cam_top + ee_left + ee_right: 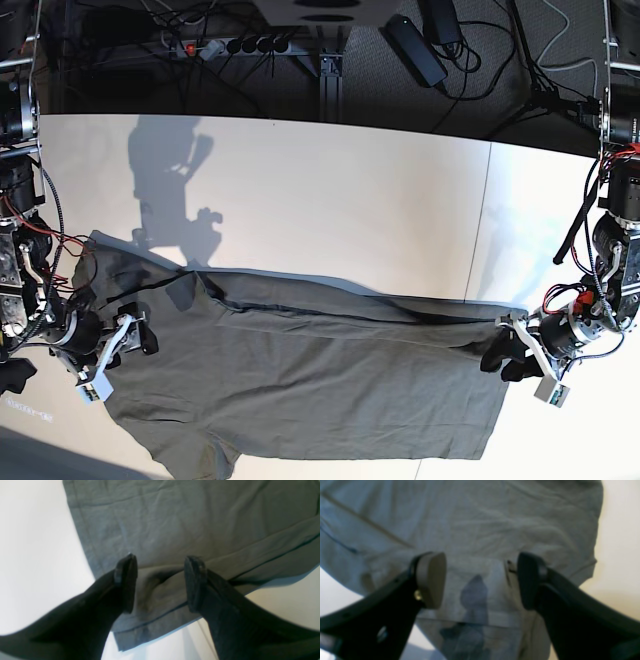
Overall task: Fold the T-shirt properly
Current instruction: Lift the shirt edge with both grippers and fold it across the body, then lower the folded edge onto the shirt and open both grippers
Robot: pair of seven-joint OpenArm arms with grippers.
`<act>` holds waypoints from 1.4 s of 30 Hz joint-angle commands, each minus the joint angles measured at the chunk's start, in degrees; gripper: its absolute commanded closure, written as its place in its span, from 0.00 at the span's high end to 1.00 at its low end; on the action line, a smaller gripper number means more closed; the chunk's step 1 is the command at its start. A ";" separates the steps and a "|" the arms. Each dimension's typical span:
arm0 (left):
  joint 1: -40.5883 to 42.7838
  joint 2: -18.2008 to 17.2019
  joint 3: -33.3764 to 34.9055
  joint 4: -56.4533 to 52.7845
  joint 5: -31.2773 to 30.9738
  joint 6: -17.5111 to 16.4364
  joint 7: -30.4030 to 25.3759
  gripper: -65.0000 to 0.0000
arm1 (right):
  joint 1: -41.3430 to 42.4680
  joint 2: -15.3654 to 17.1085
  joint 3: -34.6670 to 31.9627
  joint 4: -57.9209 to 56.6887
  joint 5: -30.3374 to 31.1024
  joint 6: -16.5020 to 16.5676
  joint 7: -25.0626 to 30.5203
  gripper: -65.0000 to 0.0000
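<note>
T-shirt (300, 380) lies on table (350, 210) between hands.

The T-shirt (320, 385) is plain dark olive-grey, soft and lightly wrinkled. It lies flat across the near part of the white table, stretched sideways in the base view. Its far long edge is folded over onto the body, making a doubled band with a dark seam line. 1 short sleeve sticks out at the near left.
</note>
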 commanded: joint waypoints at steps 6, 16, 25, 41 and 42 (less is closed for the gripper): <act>-1.79 1.53 -0.48 0.79 2.97 -0.30 0.11 0.14 | 0.55 -0.26 5.44 -0.46 -0.98 3.85 0.66 0.00; -0.90 6.40 -0.48 -2.34 15.21 9.27 0.28 0.00 | 0.33 -2.78 6.60 -14.38 -2.64 3.67 1.05 0.00; -0.17 9.11 -0.48 -8.98 19.71 12.31 1.70 0.00 | 0.07 -3.34 6.60 -20.35 1.68 3.76 -2.91 0.00; 18.73 2.51 -0.48 12.15 17.66 10.32 2.03 0.00 | -19.28 4.72 6.67 -8.90 7.76 3.78 -8.02 0.00; 20.39 2.01 -0.48 14.29 17.57 10.32 2.34 0.00 | -20.85 5.60 6.84 -7.45 7.93 3.78 -8.20 0.00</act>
